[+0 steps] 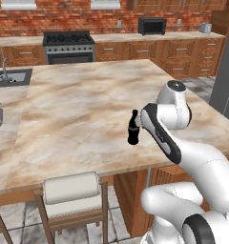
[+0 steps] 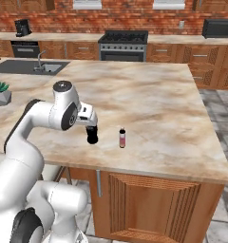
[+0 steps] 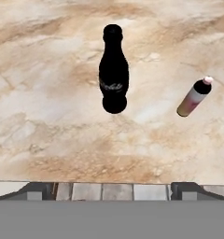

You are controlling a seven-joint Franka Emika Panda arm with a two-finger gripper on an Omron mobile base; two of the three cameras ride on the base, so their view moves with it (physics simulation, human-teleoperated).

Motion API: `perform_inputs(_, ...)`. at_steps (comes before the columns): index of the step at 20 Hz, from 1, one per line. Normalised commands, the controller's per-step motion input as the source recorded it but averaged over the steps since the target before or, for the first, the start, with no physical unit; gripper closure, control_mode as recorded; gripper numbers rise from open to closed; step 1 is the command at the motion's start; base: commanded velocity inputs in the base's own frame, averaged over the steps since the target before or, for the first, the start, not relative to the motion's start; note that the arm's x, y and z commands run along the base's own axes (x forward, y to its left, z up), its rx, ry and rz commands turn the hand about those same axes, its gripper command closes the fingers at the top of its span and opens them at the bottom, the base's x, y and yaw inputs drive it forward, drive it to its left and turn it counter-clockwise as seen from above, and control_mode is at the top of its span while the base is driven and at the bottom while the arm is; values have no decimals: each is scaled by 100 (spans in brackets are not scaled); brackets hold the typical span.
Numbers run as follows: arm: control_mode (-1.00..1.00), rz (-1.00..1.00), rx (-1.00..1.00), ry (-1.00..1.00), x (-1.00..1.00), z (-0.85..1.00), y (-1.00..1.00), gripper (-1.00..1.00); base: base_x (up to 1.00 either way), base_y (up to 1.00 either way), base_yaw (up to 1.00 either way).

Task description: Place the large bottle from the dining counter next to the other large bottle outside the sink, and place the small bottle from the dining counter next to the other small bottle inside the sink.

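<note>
Hand view: looks down on the tall, slim, near-black cola-style large bottle [image 3: 114,70], standing upright on the beige-brown marbled stone dining counter [image 3: 48,93]; its cap is nearest the camera.
Small bottle: the short pinkish-white bottle with a pale cap [image 3: 194,96] stands on the same stone top, to the right of the large bottle in the hand view and clearly apart from it.
Gripper: the white arm's two-finger gripper [image 3: 112,190] shows its dark finger tips [image 3: 34,190] at the bottom corners of the hand view, spread fully wide; nothing sits between them and nothing is held.
Gripper and large bottle: the hand hangs beside the bottle's upper part without touching it; in the right base view the bottle's lower body [image 2: 92,136] shows just under the hand.
Left base view: the large bottle [image 1: 133,127] stands near the counter's front edge, right beside the arm's dark-banded forearm.
Right base view: the small bottle [image 2: 122,138] stands just right of the large one, also near the front edge.
Sink: the grey metal basin with a slim chrome faucet [image 1: 11,76] sits in a dark surround at the far left corner of the counter, well away from both bottles.
</note>
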Motion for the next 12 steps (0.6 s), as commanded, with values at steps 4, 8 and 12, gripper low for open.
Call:
perform_inputs(4, -100, 0, -1, 0, 23, 0, 0, -100, 0, 0, 0)
perform_inputs(8, -100, 0, 0, 0, 31, -4, 0, -100, 0, 0, 0)
perform_inputs(12, -100, 0, 0, 0, 31, -16, 0, -100, 0, 0, 0)
